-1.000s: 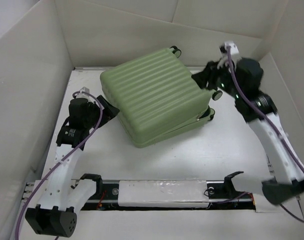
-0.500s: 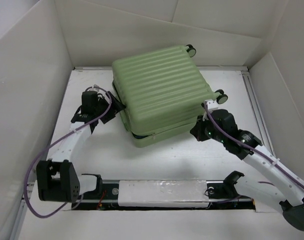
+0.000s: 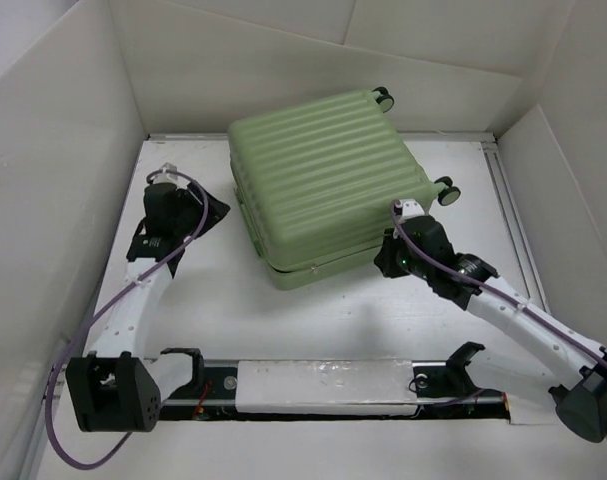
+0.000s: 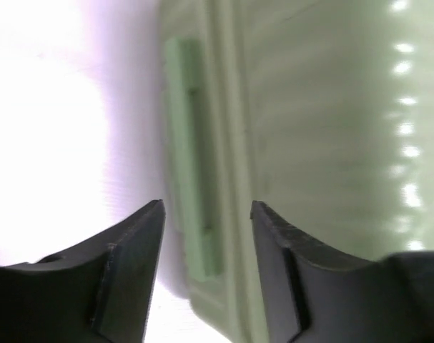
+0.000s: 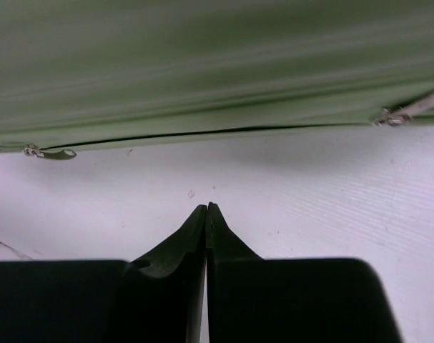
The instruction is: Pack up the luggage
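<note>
Luggage (image 3: pixel 323 185) shell: hard plastic, pale green, ribbed, semi-gloss; small highlights are seen along ribs in left wrist view
Side handle (image 4: pixel 191 157): same green plastic, smooth
Zip pull (image 5: pixel 48 151): metallic look, small
Caster wheels (image 3: pixel 445 190): black, dull
Fingers of left gripper (image 4: pixel 207 214) and right gripper (image 5: pixel 205 209): black plastic, matt, smooth
Arm links (image 3: pixel 133 305): white plastic, smooth, slight sheen
Cable (image 3: pixel 49 400): purple, rubber-like sleeve
Table (image 3: pixel 383 310): white, matt; fine lined texture is seen in right wrist view
Walls (image 3: pixel 233 70): white board, matt

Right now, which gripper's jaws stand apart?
The left gripper, jaws parted, facing the side handle of the suitcase; the right gripper has jaws pressed together, holding nothing.
</note>
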Robot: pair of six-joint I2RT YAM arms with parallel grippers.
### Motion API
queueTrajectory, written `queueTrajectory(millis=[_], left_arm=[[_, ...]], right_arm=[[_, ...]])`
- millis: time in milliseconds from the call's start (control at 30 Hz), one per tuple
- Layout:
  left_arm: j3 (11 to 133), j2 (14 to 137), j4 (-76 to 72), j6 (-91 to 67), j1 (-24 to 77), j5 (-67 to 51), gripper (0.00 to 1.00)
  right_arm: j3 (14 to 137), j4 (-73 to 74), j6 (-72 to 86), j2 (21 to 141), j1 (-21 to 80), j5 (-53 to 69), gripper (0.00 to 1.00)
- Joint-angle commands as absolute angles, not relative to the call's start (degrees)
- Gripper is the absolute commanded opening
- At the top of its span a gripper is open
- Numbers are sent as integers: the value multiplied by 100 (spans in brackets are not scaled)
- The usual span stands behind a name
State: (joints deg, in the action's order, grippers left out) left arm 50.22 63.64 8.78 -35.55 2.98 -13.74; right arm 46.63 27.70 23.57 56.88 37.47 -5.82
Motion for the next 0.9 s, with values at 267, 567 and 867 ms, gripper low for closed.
queueTrajectory(millis=[267,567,867], left_arm=[[4737,7496,-436,-3604,185,-2388,41],[5870,9332,-343,-3129,237,-2610,42],[5679,9677,-343,-3252,413,-2374,0]], right_arm=[[4315,1828,2180,5818,3709,-246,0],[3832,1312,2110,5774,3402,158,16],[3832,28,1732,6441,2875,396,3]])
